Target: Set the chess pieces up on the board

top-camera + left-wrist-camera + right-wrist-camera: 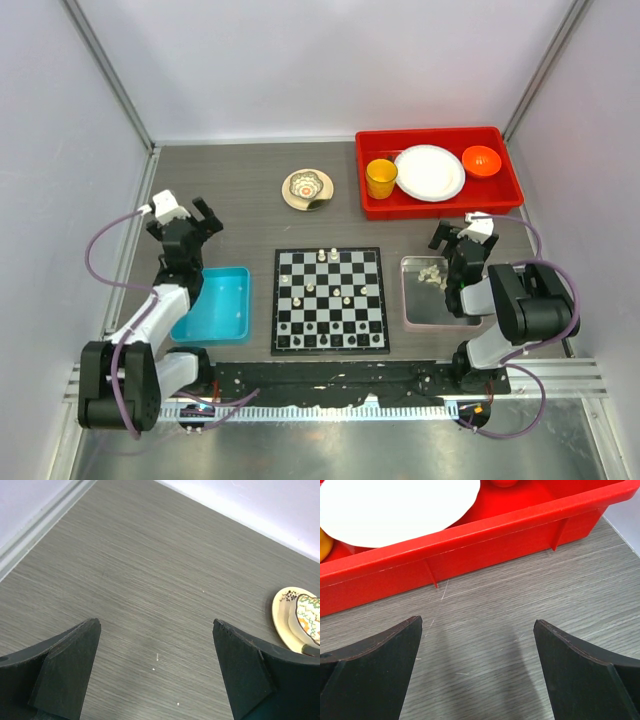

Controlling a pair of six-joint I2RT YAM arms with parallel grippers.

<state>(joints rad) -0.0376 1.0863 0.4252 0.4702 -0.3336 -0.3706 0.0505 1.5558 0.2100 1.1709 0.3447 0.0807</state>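
Left gripper (156, 625): gapes fully, holds nothing, hangs over bare table (150, 555) behind the blue bin (215, 303). Centre, the board (368, 275): lies flat, carries a few scattered chess pieces (321, 256). Right of it, grey tray (430, 312): holds a heap of more pieces. Right gripper (477, 622): spread wide too, empty, faces the red bin (485, 535).
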